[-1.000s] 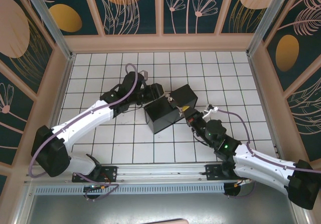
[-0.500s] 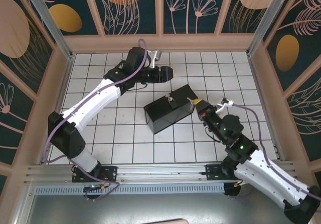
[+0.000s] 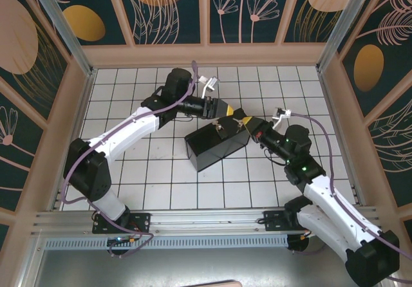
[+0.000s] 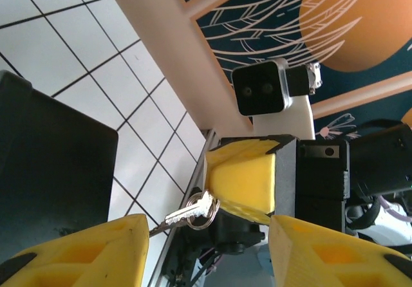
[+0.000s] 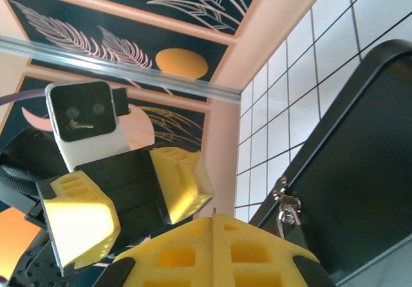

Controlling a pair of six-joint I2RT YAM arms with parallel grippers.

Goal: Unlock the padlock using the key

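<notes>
Your left gripper [image 3: 222, 109] had left the black box [image 3: 215, 148], swung out past its 12 o'clock side and turned back. It ended nose to nose with the other arm, its yellow fingers [image 4: 84, 251] spread wide and holding nothing. Just beyond them the key [image 4: 188, 213] hung on its small ring, blade pointing toward 8 o'clock in the left wrist view. It sat between the two tools and well apart from the padlock [image 5: 285, 204]. The padlock dangled, untouched, from the box's top edge. Your right gripper [image 3: 243, 118] had risen from the box's right end to about its 1 o'clock. Its fingers [image 5: 212, 245] were pressed together, pinching the key at the ring end. To my eye you had broken off the approach to the lock and set up a handover or a regrip. The key was not yet aligned with any keyway, so the unlocking itself was still ahead. The open left fingers needed to close on the blade squarely before the right let go.
</notes>
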